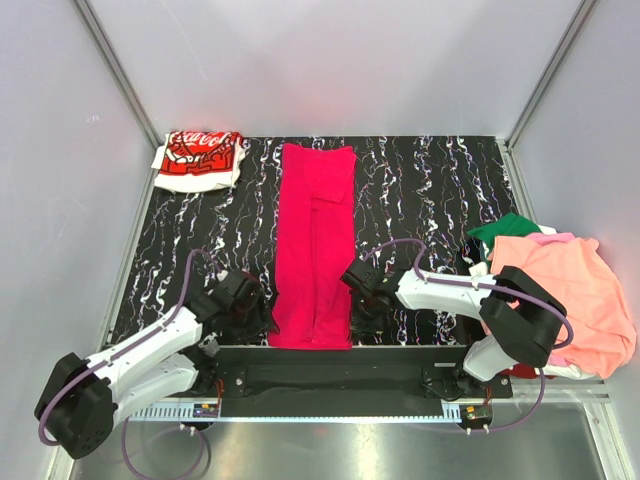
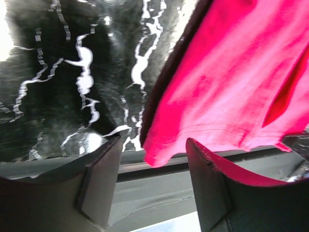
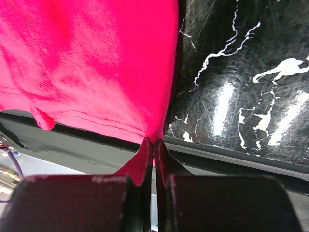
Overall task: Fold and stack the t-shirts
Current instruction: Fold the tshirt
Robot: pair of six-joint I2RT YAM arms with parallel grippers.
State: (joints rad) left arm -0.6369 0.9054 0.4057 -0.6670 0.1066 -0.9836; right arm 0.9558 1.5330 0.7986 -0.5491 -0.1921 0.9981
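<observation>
- The right gripper (image 3: 155,150), closest to its wrist camera, has its jaws pressed together on the near right corner of the crimson-pink t-shirt (image 3: 91,63). They pinch only a small tip of the hem.
- The left gripper (image 2: 153,145) has its jaws spread. The shirt's near left corner droops just beyond the two fingers, and nothing is gripped there.
- From above, that shirt lies as a long narrow strip down the middle of the black marbled table (image 1: 430,190). Its sides are folded in and its near hem is at the front edge, between the grippers.
- A folded white logo tee (image 1: 200,158) sits at the far left corner. A loose heap with a salmon-orange tee (image 1: 575,290), a green tee (image 1: 510,228) and a sliver of pink cloth (image 1: 560,238) waits at the right edge.
- The right pinch looks so shallow that the cloth could slip out on a lift. It may also hold one layer only, letting the folded-in sides fall open.
- If the left jaws close short of the curled corner they would miss it. A one-sided lift would then skew the strip and spoil the fold.
</observation>
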